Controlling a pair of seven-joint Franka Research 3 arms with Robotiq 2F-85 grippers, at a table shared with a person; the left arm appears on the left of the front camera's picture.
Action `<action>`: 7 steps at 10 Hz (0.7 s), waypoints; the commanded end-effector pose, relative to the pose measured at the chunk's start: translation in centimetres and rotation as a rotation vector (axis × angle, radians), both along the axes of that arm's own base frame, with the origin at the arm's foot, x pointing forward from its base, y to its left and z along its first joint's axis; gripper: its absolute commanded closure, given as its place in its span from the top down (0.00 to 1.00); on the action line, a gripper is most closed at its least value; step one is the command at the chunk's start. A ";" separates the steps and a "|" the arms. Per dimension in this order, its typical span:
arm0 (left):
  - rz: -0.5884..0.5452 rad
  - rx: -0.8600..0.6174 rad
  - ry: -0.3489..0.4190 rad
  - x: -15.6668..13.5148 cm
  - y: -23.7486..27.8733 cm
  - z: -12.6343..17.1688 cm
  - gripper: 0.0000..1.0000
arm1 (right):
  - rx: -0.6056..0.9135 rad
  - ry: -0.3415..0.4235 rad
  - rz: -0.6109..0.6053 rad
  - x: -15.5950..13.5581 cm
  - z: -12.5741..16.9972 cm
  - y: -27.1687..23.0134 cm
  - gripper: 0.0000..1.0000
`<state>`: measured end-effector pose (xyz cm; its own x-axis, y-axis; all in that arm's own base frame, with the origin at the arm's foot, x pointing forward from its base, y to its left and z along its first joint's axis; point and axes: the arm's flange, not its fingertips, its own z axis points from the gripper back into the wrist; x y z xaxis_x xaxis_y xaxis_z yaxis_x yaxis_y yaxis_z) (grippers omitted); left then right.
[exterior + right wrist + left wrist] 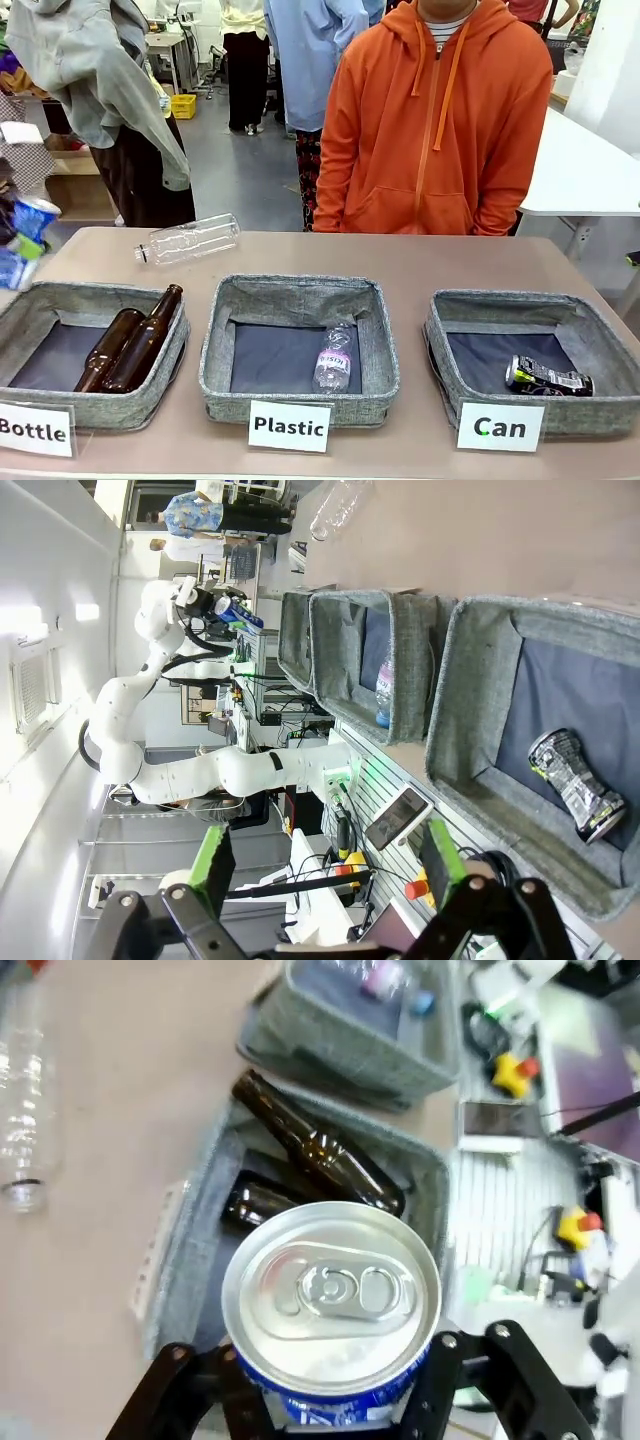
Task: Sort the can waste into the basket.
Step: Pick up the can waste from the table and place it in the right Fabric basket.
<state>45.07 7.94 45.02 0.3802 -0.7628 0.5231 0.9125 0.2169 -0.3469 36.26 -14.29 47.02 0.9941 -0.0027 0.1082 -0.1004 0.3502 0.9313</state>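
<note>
A blue and white can (330, 1295) fills the left wrist view, top towards the camera, with my left gripper (335, 1405) shut on its sides. It hangs above the basket holding brown bottles. The same can (33, 217) shows at the far left edge of the front view, raised above the table. A dented black can (548, 377) lies in the grey basket (600, 345) signed "Can" at the right. My right gripper (325, 860) stands open with nothing between its green pads, off the near side of that basket (470, 680), where the black can (575, 782) also shows.
The "Bottle" basket (25, 300) at the left holds two brown bottles (130, 345). The "Plastic" basket (300, 290) in the middle holds a clear bottle (333, 358). Another clear bottle (188, 240) lies on the table behind them. A person in an orange hoodie (440, 120) stands at the far side.
</note>
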 end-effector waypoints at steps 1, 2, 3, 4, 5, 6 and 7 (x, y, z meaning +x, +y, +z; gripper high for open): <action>0.011 -0.022 0.038 1.2 1.4 1.5 0.28 | -0.009 -0.021 0.005 0.0 0.1 0.0 1.00; 0.011 -0.022 0.038 1.2 1.4 1.5 0.28 | -0.009 -0.021 0.005 0.0 0.1 0.0 1.00; 0.011 -0.022 0.038 1.2 1.4 1.5 0.28 | -0.009 -0.021 0.005 0.0 0.1 0.0 1.00; 0.004 -0.006 0.004 0.1 0.2 0.0 0.37 | 0.000 0.000 0.000 0.0 0.0 0.0 1.00; -0.254 -0.055 -0.142 0.3 -3.6 0.1 0.37 | -0.079 -0.012 -0.003 -1.6 3.5 -0.2 1.00; -0.268 -0.003 -0.228 -0.7 -8.5 1.6 0.37 | -0.126 0.073 0.081 -3.3 6.0 -0.4 1.00; -0.357 0.030 -0.346 -2.5 -13.5 4.1 0.37 | -0.229 0.098 0.092 -4.7 7.7 -1.2 1.00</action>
<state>45.06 -1.41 47.70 0.0316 -0.8331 0.5522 0.9871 -0.0608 -0.1483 33.05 -14.87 52.10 0.9962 0.0606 0.0623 -0.0835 0.4645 0.8816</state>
